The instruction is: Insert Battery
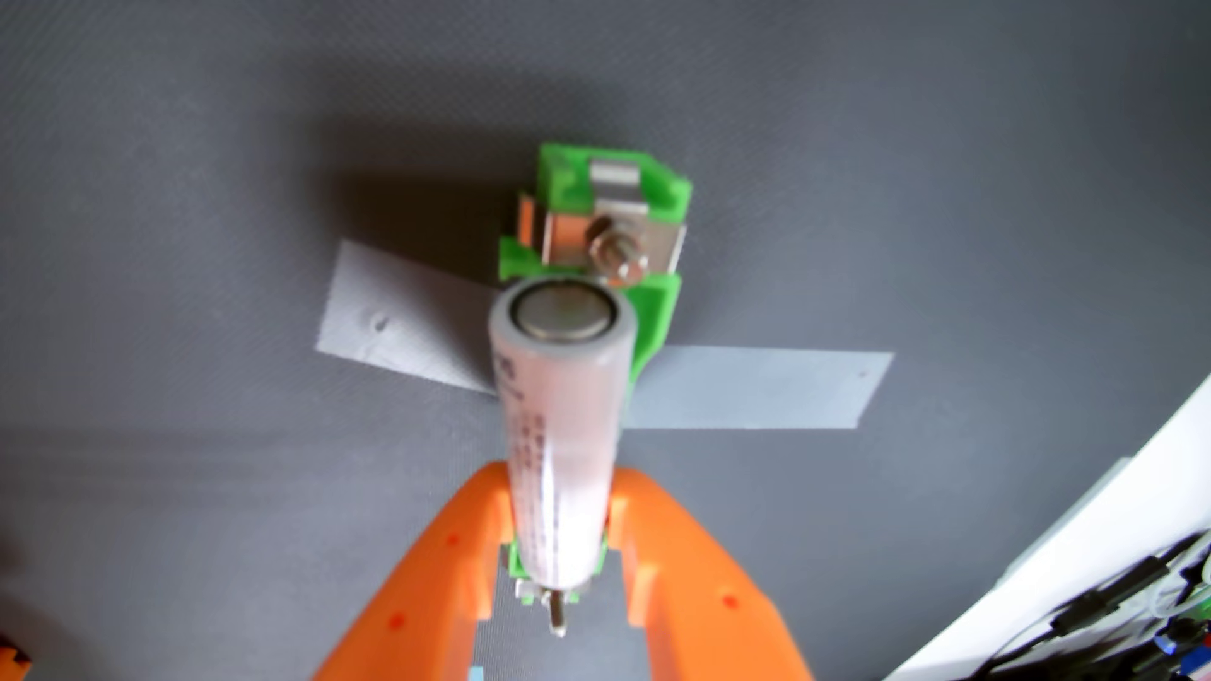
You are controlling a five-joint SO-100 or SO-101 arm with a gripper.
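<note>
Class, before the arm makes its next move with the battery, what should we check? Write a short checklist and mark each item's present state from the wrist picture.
1. Gripper shut on the battery: ok.
2. Battery lined up lengthwise with the green holder: ok, roughly.
3. Battery seated flat in the holder: not ok, far end looks raised.
4. Far metal contact unobstructed: ok.
5. Grey tape pinning the holder down: cannot tell.

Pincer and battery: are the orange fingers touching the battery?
Touching. The wrist view shows both orange fingers of the pincer pressed against the battery sides, no gap.
</note>
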